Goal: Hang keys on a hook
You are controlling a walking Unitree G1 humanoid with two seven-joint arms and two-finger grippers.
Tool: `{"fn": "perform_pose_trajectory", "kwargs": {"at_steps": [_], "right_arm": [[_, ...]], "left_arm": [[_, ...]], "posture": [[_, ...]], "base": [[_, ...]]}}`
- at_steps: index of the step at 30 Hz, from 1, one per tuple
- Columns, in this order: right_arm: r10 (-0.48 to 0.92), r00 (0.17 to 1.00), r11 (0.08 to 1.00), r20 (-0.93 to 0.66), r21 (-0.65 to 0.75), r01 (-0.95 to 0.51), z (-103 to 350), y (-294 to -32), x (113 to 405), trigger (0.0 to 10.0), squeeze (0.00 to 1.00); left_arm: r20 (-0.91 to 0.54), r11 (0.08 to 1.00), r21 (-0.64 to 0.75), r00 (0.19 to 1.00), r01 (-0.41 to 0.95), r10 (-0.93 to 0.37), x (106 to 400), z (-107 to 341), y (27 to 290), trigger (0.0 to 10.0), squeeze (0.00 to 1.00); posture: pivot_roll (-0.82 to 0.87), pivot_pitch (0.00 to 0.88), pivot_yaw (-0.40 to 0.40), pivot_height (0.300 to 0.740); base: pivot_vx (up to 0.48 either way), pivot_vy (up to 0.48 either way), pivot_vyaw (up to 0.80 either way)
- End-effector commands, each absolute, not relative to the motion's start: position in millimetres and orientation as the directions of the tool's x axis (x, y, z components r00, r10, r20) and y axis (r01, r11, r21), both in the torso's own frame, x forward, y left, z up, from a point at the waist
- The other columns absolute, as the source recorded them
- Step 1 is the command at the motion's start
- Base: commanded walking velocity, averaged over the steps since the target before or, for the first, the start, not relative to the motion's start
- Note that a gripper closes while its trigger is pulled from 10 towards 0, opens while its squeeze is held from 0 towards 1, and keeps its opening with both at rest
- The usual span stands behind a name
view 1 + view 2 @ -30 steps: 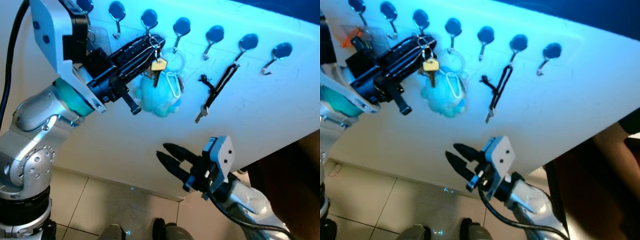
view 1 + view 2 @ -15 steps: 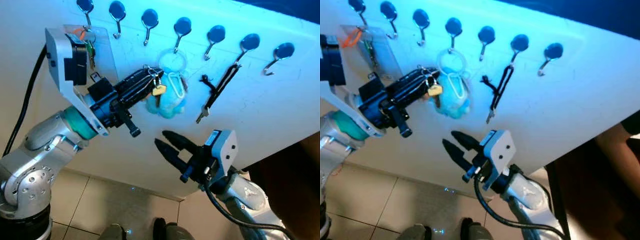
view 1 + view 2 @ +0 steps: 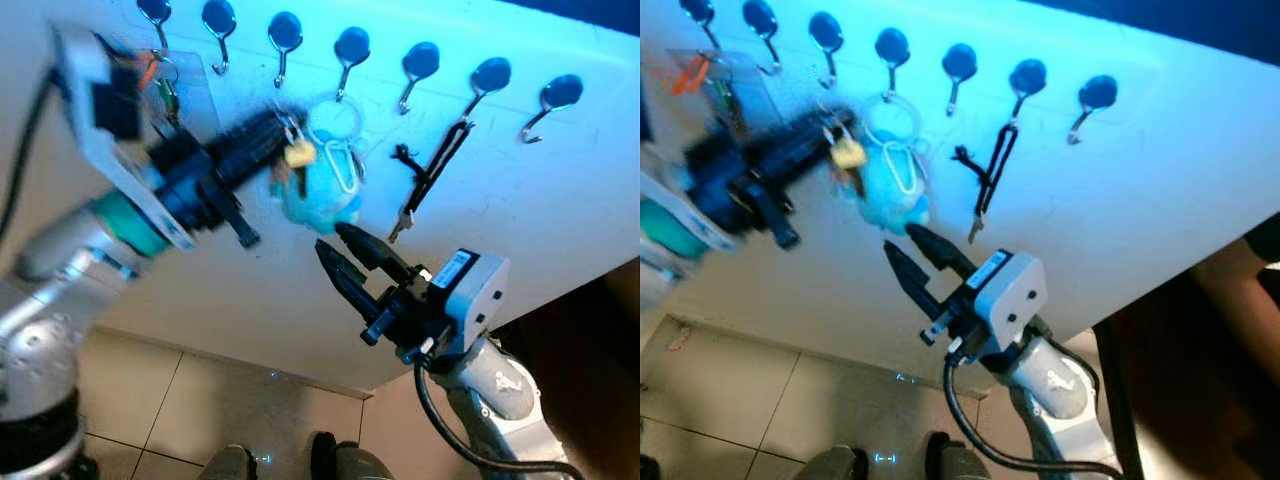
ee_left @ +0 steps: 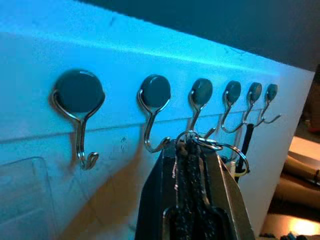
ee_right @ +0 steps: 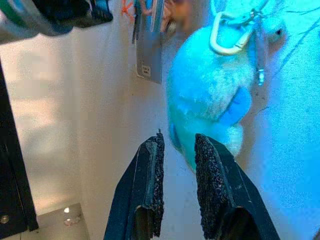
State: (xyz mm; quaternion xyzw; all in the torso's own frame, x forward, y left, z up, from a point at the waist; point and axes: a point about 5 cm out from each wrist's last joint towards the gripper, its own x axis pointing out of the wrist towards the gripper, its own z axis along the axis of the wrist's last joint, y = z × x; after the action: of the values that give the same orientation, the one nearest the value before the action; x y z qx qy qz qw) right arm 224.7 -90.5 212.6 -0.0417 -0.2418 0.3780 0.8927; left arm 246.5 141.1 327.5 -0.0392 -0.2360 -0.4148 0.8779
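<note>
A row of metal hooks (image 3: 284,32) on dark round bases runs along the white wall. My left gripper (image 3: 283,124) is raised just below that row, blurred, and shut on a key ring with a gold key (image 3: 298,153) dangling from it. In the left wrist view the ring (image 4: 208,144) sits at my shut fingertips, just below a bare hook (image 4: 154,97). My right gripper (image 3: 328,242) is open and holds nothing. It points up at a blue plush keychain (image 3: 318,198) that hangs by a white ring from the fourth hook (image 3: 351,46); the plush (image 5: 210,95) lies just beyond its fingertips.
A black strap (image 3: 432,178) hangs from the sixth hook. Orange and green keys (image 3: 160,80) hang at a clear plate on the far left hook. The last hook (image 3: 560,92) on the right is bare. Beige tiled floor (image 3: 200,400) lies below.
My left gripper has moved up and left with the keys, closer to the hook row. My right gripper has risen toward the blue plush.
</note>
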Motion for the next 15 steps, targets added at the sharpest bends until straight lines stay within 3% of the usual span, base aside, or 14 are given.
{"fn": "perform_pose_trajectory", "kwargs": {"at_steps": [1, 12, 15], "right_arm": [[0.697, 0.593, 0.709, 0.402, -0.263, -0.655, 211, -89, 221, 10.0, 0.0], [0.702, 0.597, 0.705, 0.388, -0.26, -0.66, 205, -87, 222, 10.0, 0.0], [0.705, 0.597, 0.703, 0.382, -0.264, -0.661, 203, -87, 221, 10.0, 0.0]], "left_arm": [[0.446, 0.69, 0.199, 0.562, 0.696, -0.696, 244, 335, 148, 10.0, 0.0], [0.439, 0.703, 0.299, 0.561, 0.646, -0.702, 238, 342, 148, 10.0, 0.0], [0.474, 0.743, 0.338, 0.578, 0.577, -0.664, 241, 350, 146, 10.0, 0.0]], "posture": [[0.07, 0.151, 0.015, 0.74], [0.08, 0.154, 0.013, 0.74], [0.08, 0.155, 0.011, 0.74]], "base": [[0.0, 0.0, 0.0], [0.0, 0.0, 0.0], [0.0, 0.0, 0.0]]}}
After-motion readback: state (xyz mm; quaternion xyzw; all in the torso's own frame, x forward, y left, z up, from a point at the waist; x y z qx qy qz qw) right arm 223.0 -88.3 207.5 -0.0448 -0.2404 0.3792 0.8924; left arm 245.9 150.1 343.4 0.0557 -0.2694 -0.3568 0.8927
